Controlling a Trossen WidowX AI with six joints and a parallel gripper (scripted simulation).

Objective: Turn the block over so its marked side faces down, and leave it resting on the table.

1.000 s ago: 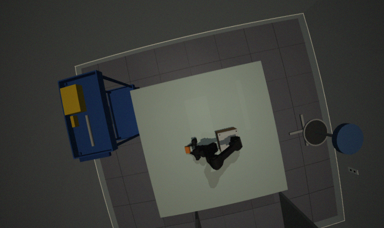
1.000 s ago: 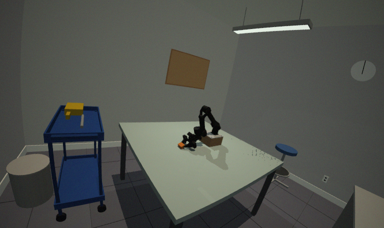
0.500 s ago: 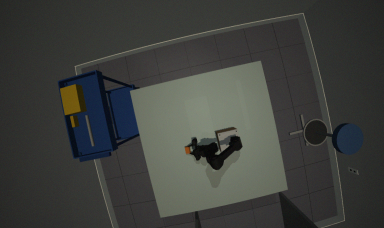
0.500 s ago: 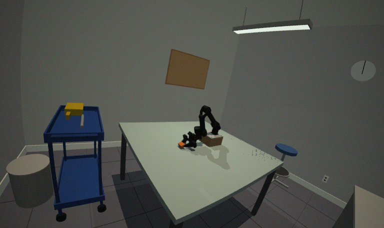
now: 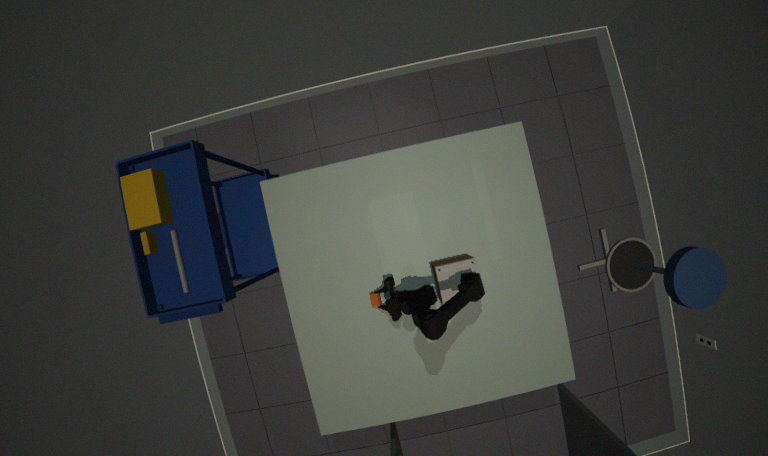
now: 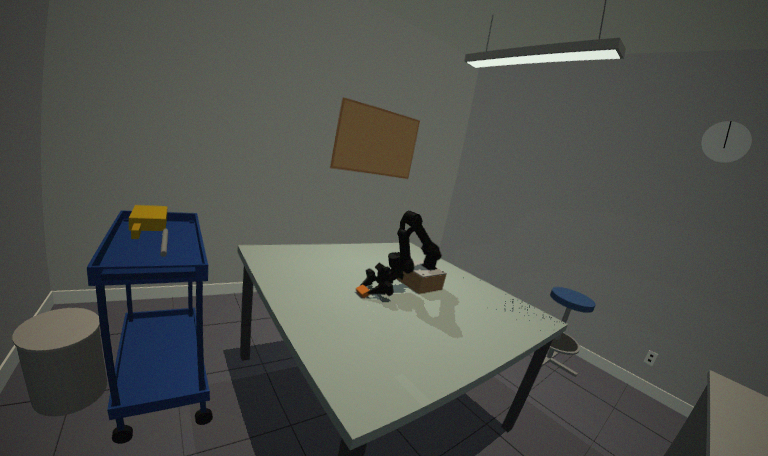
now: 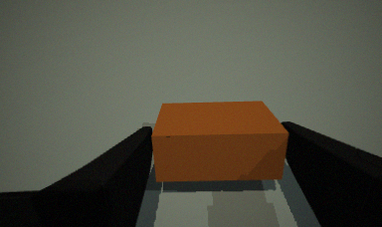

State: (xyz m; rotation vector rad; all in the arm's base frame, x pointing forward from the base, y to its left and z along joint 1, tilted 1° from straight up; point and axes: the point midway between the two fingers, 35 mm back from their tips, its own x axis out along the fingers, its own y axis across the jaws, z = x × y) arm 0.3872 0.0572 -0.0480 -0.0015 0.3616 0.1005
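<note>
- Matte black arm (image 6: 416, 233) of rounded, jointed segments, mounted on a brown box base (image 6: 423, 280) with a pale top plate.
- 2 plain black fingers, broad and tapering.

Orange block (image 7: 219, 139) filling the gap between end effector (image 7: 219, 177) fingers, wooden base (image 5: 451, 270) close behind
</note>
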